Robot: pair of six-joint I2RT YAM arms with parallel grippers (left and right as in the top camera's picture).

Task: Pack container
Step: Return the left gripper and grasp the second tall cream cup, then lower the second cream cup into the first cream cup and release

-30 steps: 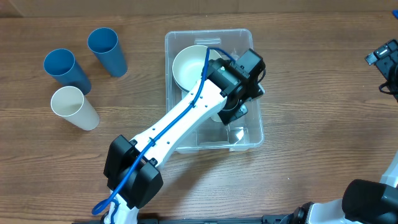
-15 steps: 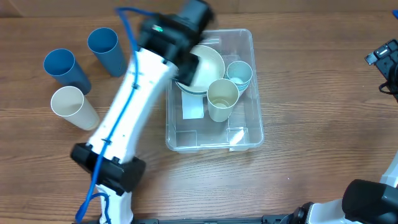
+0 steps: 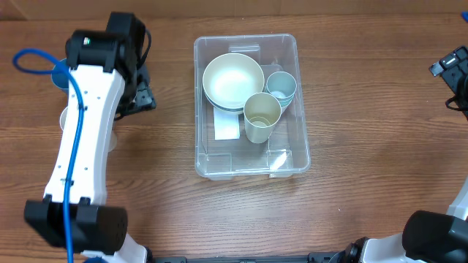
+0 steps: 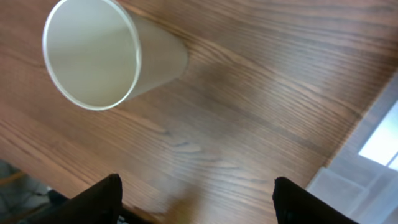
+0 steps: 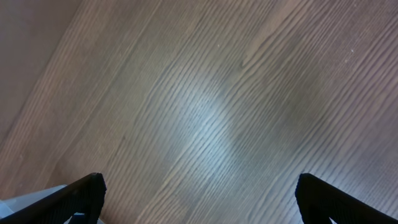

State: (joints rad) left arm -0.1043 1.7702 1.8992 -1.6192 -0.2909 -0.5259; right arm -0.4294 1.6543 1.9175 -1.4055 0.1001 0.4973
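Left jaws: spread wide, nothing between them. Only the two dark fingertips [image 4: 102, 200] show, at the lower edge of the wrist view. They hang over bare brown wooden bench [image 4: 249, 118].

A white tapered paper cup [image 4: 93, 53] stands upright at 10 o'clock from them, apart, mouth up. Judgement: the wide gap suits closing on that cup as the next item to pack.

Right jaws: likewise spread and empty over bare bench. The right arm [image 3: 452, 66] is parked at the 3 o'clock edge of the overhead view, well clear of the work.

The large clear plastic rectangular container [image 3: 248, 157] sits mid-bench, at 3 o'clock from the white left arm [image 3: 80, 146]. Inside it:
- A white round bowl [image 3: 232, 79] at 11 o'clock.
- A cream paper cup [image 3: 262, 115] just beside the bowl.
- A pale blue cup [image 3: 281, 85] at 2 o'clock.

The white label [image 3: 227, 126] shows through the base. The 6 o'clock end is free, so there is room for more.

Hidden or unclear:
- From overhead the left arm covers most of the white cup.
- Only a blue sliver [image 3: 57, 73] peeks out at the arm's 9 o'clock side, part of another cup.
- A pale shape is cut off at 4 o'clock in the left wrist view; unidentified.
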